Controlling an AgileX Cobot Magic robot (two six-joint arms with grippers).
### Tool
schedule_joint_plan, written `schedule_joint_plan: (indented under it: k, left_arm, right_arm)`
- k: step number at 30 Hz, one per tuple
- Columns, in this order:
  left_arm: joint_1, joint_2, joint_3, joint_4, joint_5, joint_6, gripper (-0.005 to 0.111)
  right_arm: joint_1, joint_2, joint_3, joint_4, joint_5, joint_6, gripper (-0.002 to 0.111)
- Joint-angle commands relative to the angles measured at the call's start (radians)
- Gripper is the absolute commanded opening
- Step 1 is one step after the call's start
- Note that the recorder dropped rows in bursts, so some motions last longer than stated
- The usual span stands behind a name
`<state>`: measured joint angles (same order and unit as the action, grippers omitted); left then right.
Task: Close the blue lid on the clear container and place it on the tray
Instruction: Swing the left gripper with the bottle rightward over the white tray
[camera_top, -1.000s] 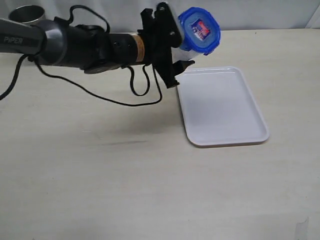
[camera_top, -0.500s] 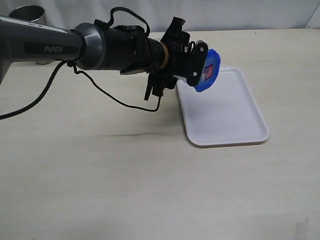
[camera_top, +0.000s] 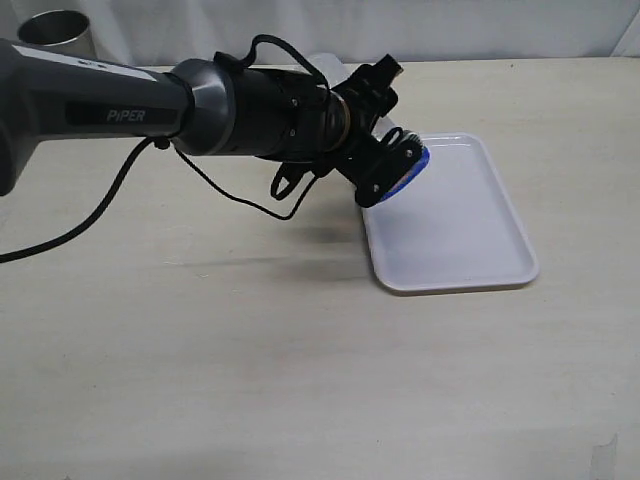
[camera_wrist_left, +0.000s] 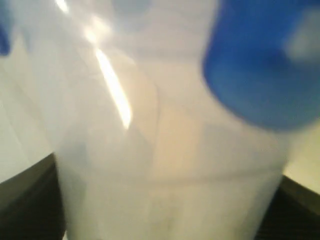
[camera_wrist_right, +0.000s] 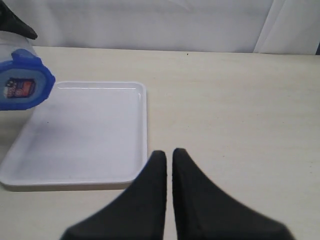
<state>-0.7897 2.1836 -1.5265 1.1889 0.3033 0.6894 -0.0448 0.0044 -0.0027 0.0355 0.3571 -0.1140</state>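
My left gripper (camera_top: 388, 135) is shut on the clear container (camera_wrist_left: 165, 165), whose pale wall fills the left wrist view between the dark fingers (camera_wrist_left: 25, 200). The blue lid (camera_top: 408, 175) sits on the container, and the whole thing is held tilted just above the left rim of the white tray (camera_top: 460, 230). In the exterior view the arm hides most of the container. The right wrist view shows the lid (camera_wrist_right: 22, 82) with its sticker at the tray's (camera_wrist_right: 142, 125) far corner. My right gripper (camera_wrist_right: 169, 155) is shut on nothing, away from the tray.
A grey metal cup (camera_top: 55, 30) stands at the back left corner of the table. A black cable (camera_top: 230, 195) hangs in loops under the left arm. A pale curtain runs along the back edge.
The left arm has swung right and down with the lidded container. The lid has turned from facing the camera to nearly edge-on, low over the tray's left rim. The right gripper has not moved.
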Motion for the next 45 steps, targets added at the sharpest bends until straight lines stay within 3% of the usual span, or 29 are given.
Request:
schedule_joint_plan:
  k: [1, 10, 16, 25, 32, 34, 40, 45]
  left_arm:
    - [-0.026, -0.011, -0.013, 0.044, -0.002, -0.002, 0.0]
    - [-0.048, -0.011, -0.013, 0.073, -0.021, -0.016, 0.0]
    - [-0.045, -0.011, -0.013, 0.073, -0.108, -0.233, 0.0]
    - [0.016, -0.011, -0.013, 0.022, -0.506, -0.763, 0.0]
    - [0.068, 0.018, -0.013, -0.392, -0.723, -0.804, 0.0]
    - [0.07, 0.034, -0.013, -0.451, -0.771, -0.807, 0.0]
    - [0.073, 0.117, -0.013, -0.474, -0.967, -0.96, 0.0]
    - [0.074, 0.181, -0.013, -0.476, -1.09, -0.964, 0.0]
  right_arm:
    - [0.0, -0.004, 0.003, 0.002, -0.016, 0.002, 0.004]
    - [0.0, -0.004, 0.003, 0.002, -0.016, 0.002, 0.004]
    - [0.0, -0.004, 0.003, 0.002, -0.016, 0.002, 0.004]
    - [0.0, -0.004, 0.003, 0.002, -0.016, 0.002, 0.004]
    - [0.0, -0.004, 0.003, 0.002, -0.016, 0.002, 0.004]
    - [0.0, -0.004, 0.003, 0.002, -0.016, 0.002, 0.004]
    - [0.0, -0.004, 0.003, 0.002, -0.016, 0.002, 0.004]
    - [0.0, -0.004, 0.003, 0.002, -0.016, 0.002, 0.004]
